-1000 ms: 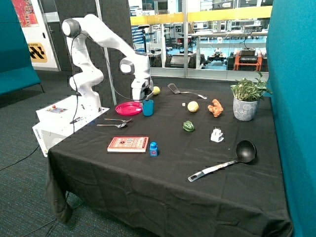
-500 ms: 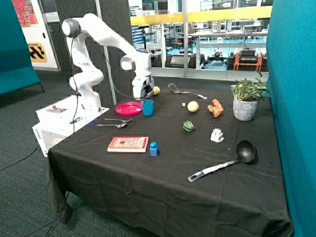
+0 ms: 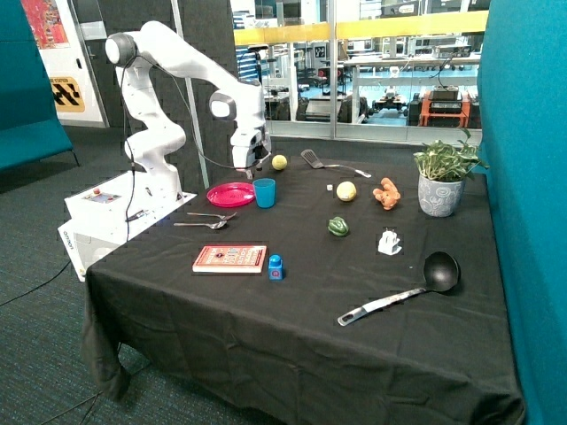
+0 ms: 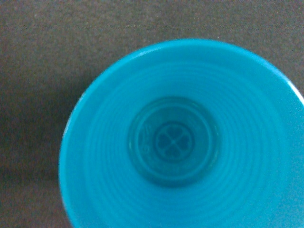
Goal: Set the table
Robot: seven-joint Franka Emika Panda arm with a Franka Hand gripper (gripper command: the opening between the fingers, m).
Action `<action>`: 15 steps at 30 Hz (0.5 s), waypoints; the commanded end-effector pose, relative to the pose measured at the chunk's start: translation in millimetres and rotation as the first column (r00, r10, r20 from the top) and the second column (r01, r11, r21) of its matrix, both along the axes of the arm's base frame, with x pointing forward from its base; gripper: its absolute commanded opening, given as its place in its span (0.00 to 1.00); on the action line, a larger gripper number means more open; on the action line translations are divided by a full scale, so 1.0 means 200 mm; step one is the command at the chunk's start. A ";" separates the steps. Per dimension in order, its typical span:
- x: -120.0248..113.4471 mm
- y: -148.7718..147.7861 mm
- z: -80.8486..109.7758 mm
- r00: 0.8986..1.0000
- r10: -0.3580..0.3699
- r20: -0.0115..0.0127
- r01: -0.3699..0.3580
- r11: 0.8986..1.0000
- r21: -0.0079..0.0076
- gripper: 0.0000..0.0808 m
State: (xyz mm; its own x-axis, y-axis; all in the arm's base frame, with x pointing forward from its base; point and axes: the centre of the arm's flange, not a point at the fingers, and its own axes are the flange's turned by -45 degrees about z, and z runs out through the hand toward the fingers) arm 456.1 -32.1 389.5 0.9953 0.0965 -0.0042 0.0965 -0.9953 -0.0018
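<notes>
1. The gripper is hovering just above the blue cup, holding nothing (how far its fingers are parted cannot be told)
2. The blue cup is standing upright just beside the pink plate
3. Two spoons are lying near the pink plate

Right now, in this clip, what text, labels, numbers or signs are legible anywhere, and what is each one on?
No text reads clearly.
Red rectangular book on the black tablecloth: cover print too small to read.
Small blue block beside it: red mark, unreadable.
White robot base box: side lettering too small to read.
Yellow-and-black wall sign: an arrow-like symbol, no readable words.
Blue plastic cup under the gripper: moulded clover shape inside, no letters.
</notes>
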 end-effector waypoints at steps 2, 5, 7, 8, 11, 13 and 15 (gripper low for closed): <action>-0.07 -0.02 0.12 1.000 0.026 0.004 -0.026 1.000 -0.001 0.64; -0.08 -0.03 0.14 1.000 0.030 0.004 -0.030 1.000 -0.001 0.64; -0.09 -0.04 0.15 0.999 0.034 0.004 -0.034 0.999 -0.001 0.64; -0.10 -0.05 0.16 0.999 0.036 0.004 -0.036 0.999 -0.001 0.64; -0.11 -0.07 0.16 0.999 0.036 0.004 -0.036 0.999 -0.001 0.64; -0.12 -0.09 0.17 0.999 0.034 0.004 -0.034 0.999 -0.001 0.64; -0.12 -0.11 0.17 1.000 0.029 0.004 -0.029 1.000 -0.001 0.64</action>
State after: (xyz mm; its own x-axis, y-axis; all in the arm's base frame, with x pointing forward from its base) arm 437.6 -44.6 416.0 0.9924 0.1235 -0.0002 0.1235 -0.9924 -0.0003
